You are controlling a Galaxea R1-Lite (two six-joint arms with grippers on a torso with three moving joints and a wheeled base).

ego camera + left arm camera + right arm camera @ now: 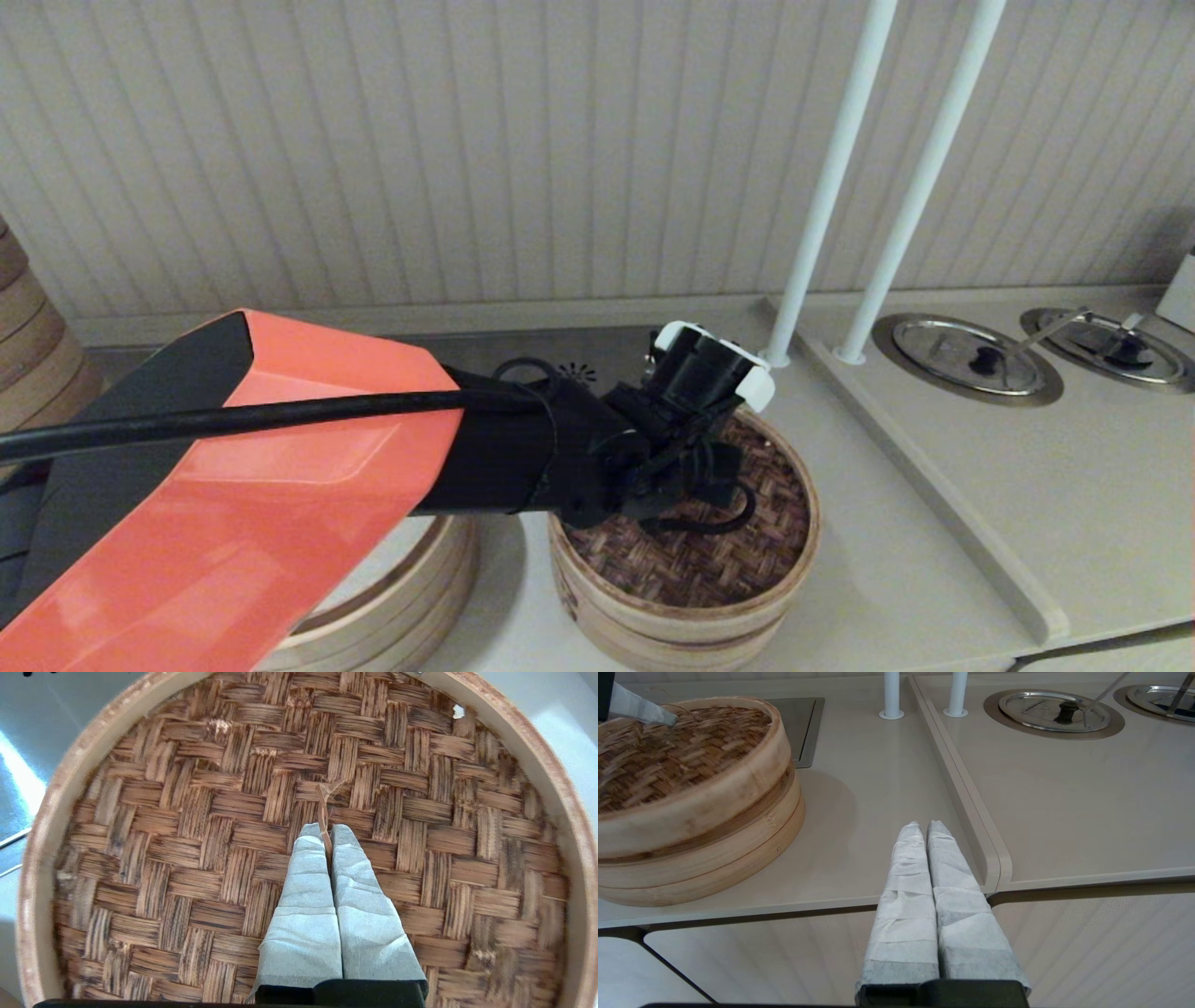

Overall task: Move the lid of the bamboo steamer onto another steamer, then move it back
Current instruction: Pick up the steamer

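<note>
The bamboo steamer lid (pixel 709 560), a reddish-brown herringbone weave with a pale rim, lies on a round pale-walled basket (pixel 705 858) at the counter's middle. That basket's floor is hidden, so I cannot tell whether it is the low steamer. My left gripper (pixel 327 833) points down at the lid's centre, shut on the thin bamboo loop (pixel 323 798). In the head view the left gripper (pixel 702 467) sits under the wrist. My right gripper (pixel 923 828) hangs shut and empty over the counter's front edge, right of the basket.
A several-ring steamer (pixel 392 597) stands left of the lidded basket, partly behind my orange arm. A tall stack (pixel 28 345) is at the far left. Two white poles (pixel 822 205) rise behind. Round metal lids (pixel 966 357) sit in the raised counter on the right.
</note>
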